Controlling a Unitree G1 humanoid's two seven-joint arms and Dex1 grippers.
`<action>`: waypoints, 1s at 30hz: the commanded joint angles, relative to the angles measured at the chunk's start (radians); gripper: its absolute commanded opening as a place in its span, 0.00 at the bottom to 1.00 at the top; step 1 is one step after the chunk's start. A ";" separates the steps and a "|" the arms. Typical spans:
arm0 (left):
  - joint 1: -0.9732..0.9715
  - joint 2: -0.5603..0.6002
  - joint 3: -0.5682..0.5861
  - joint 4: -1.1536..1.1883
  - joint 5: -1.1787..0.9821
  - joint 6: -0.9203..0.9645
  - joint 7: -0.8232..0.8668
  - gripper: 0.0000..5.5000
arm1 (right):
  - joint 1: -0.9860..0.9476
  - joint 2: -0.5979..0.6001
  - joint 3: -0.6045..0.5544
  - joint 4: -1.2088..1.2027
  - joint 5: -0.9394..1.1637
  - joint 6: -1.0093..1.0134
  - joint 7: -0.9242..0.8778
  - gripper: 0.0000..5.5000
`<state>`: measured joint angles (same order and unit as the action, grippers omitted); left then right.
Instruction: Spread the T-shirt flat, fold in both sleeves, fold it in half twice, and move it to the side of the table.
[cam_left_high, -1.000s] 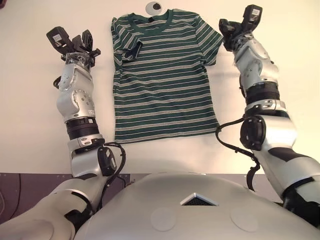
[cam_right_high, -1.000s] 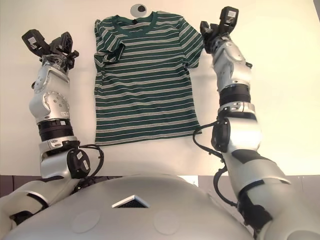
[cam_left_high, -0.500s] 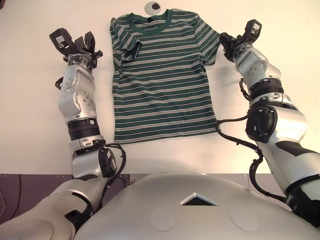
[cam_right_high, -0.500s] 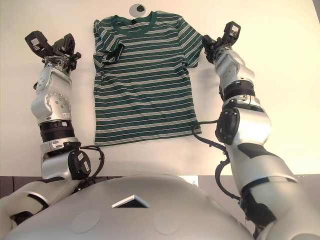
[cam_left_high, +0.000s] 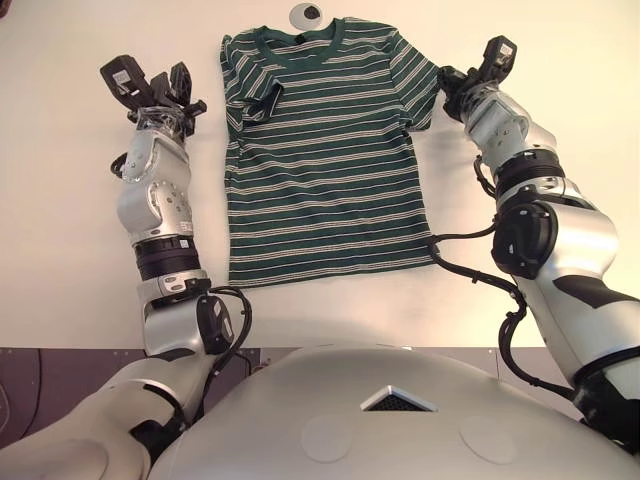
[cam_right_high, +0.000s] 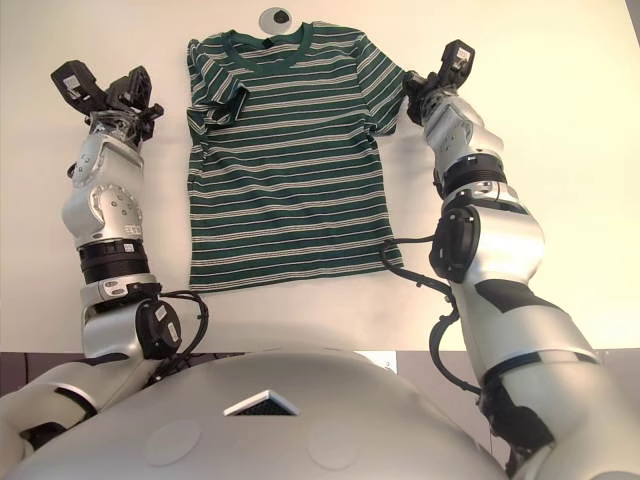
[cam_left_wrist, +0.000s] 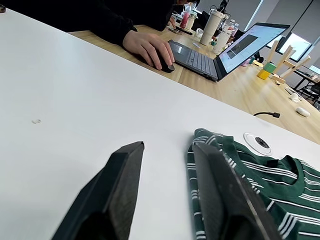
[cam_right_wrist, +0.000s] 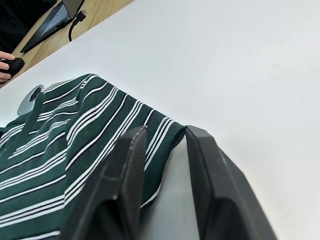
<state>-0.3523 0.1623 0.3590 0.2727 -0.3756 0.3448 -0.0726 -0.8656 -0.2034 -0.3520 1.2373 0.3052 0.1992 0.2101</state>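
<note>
The T-shirt (cam_left_high: 325, 170) lay spread face up in the middle of the white desk (cam_left_high: 80, 250), collar away from us, just beside a round cable port (cam_left_high: 308, 14) set into the desk. Its left sleeve (cam_left_high: 250, 100) was already turned in over the chest, while the right sleeve (cam_left_high: 420, 85) was spread outward, so we judged the second sleeve fold to be the step in hand. The right jaws sat at that sleeve's outer hem, closing, their fingers (cam_right_wrist: 125, 170) standing either side of the striped edge without pinching it. The left jaws were released, fingers (cam_left_wrist: 120, 185) parted over bare desk, near the folded shoulder but apart from the cloth. What worried us was the bite. If the right jaws closed on only the very edge of the hem, the thin knit could slip out as the sleeve was carried inward. If they went too deep, they could catch the body layer underneath and drag the whole shirt askew, undoing the flat spread. With nothing pinning the far side, any hard pull could also shift the left fold.
</note>
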 joint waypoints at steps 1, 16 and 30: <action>-0.016 0.021 -0.004 0.017 0.004 0.011 -0.009 0.32 | -0.026 0.025 0.000 0.007 -0.005 -0.004 0.006 0.11; -0.005 0.015 -0.005 0.003 -0.002 0.012 0.000 0.32 | -0.022 0.048 0.036 -0.002 -0.036 0.014 0.023 0.15; -0.005 0.014 -0.005 0.003 -0.003 0.011 0.000 0.32 | -0.025 0.050 0.027 -0.005 -0.027 0.009 0.024 0.04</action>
<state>-0.3581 0.1783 0.3575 0.2832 -0.3763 0.3448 -0.0753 -0.8728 -0.1646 -0.3161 1.2360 0.2753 0.2057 0.2364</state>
